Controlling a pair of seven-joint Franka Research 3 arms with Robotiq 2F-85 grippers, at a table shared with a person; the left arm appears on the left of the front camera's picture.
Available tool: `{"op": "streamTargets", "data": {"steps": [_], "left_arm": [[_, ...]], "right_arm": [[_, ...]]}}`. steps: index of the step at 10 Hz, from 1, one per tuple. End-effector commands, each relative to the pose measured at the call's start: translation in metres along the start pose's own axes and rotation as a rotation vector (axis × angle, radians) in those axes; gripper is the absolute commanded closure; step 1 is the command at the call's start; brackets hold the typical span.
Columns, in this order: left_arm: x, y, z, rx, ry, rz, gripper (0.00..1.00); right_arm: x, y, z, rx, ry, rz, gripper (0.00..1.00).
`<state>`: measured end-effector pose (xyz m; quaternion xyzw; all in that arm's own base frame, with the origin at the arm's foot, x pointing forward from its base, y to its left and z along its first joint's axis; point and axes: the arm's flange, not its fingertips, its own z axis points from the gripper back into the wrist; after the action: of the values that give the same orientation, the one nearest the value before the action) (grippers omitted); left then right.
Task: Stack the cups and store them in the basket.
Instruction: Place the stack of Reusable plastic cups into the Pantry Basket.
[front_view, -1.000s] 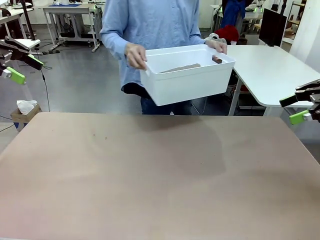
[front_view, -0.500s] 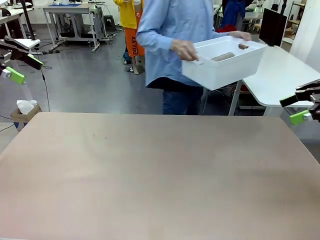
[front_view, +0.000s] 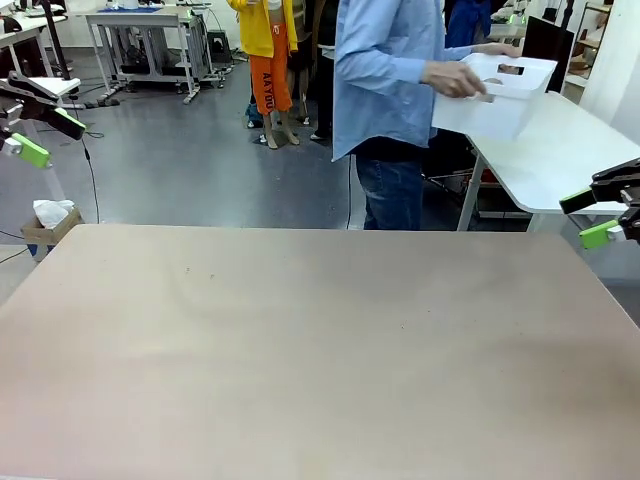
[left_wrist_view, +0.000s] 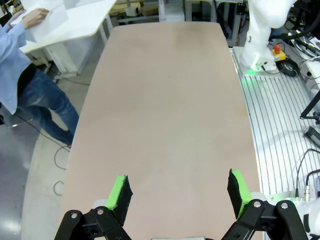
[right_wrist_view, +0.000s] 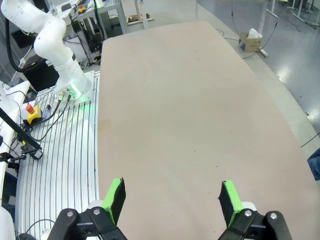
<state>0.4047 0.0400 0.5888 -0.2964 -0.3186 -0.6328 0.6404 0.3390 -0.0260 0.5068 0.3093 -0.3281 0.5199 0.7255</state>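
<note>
A person in a blue shirt stands beyond the far edge of the brown table (front_view: 320, 350) and holds the white basket (front_view: 495, 100) in both hands, over a white side table at the back right. The cups are hidden; I cannot make them out inside the basket. My left gripper (front_view: 50, 137) hangs open, high at the far left, off the table. My right gripper (front_view: 588, 218) hangs open at the far right edge. In the wrist views the left gripper (left_wrist_view: 180, 192) and the right gripper (right_wrist_view: 172, 197) both stand wide with nothing between their green pads.
The white side table (front_view: 560, 150) stands behind the right far corner. A mannequin in yellow and orange stands farther back. A small box with paper (front_view: 48, 222) lies on the floor at the left.
The person has turned and carried the basket from above the table's far edge away to the right, over the white side table. Both grippers have stayed still.
</note>
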Motion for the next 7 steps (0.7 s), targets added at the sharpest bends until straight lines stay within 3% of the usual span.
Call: {"op": "streamTargets", "data": {"steps": [1, 7], "left_arm": [[0.0023, -0.0004, 0.001, -0.002, 0.012, 0.011, 0.0], [0.0023, -0.0004, 0.001, -0.002, 0.012, 0.011, 0.0]], "right_arm": [[0.0021, -0.0025, 0.001, 0.003, -0.033, 0.023, 0.0], [0.0021, -0.0025, 0.001, 0.003, -0.033, 0.023, 0.0]]}}
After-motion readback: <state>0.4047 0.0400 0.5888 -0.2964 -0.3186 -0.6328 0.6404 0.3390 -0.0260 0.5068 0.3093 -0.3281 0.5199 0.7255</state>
